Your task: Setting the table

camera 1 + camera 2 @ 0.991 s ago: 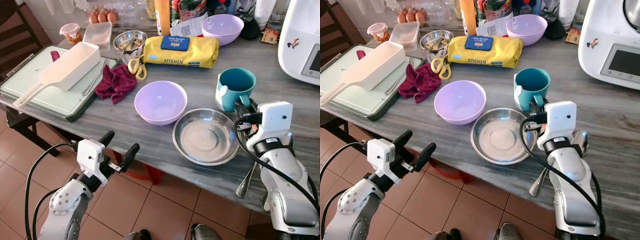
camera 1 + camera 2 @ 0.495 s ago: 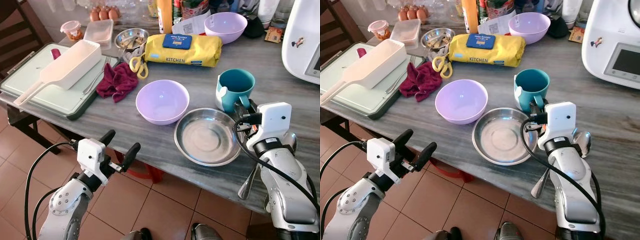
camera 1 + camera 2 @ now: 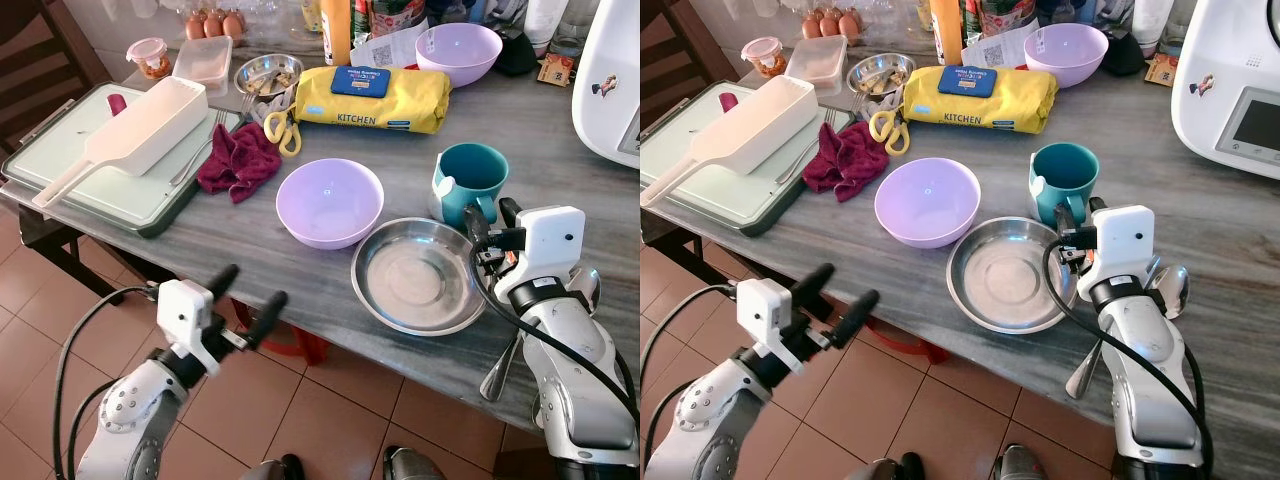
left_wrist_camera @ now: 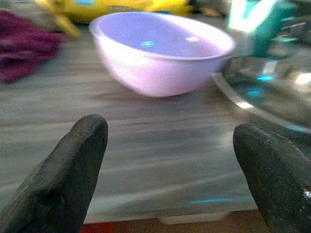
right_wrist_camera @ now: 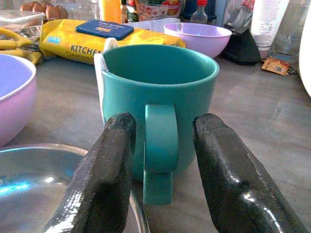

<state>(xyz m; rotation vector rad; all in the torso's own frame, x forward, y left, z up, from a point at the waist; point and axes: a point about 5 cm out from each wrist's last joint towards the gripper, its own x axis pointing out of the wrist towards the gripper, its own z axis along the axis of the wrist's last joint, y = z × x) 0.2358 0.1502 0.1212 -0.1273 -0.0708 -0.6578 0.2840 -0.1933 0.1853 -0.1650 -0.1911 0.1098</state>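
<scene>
Between the right end effector's (image 5: 163,160) parted fingers stands the teal mug's (image 5: 158,102) handle.

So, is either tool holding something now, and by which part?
Nothing is held. The right tool is open, its fingers on either side of the teal mug's handle; the left tool is open.

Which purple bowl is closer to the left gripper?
The near purple bowl, beside the steel plate, right ahead of the left gripper. The other purple bowl sits at the table's far edge.
</scene>
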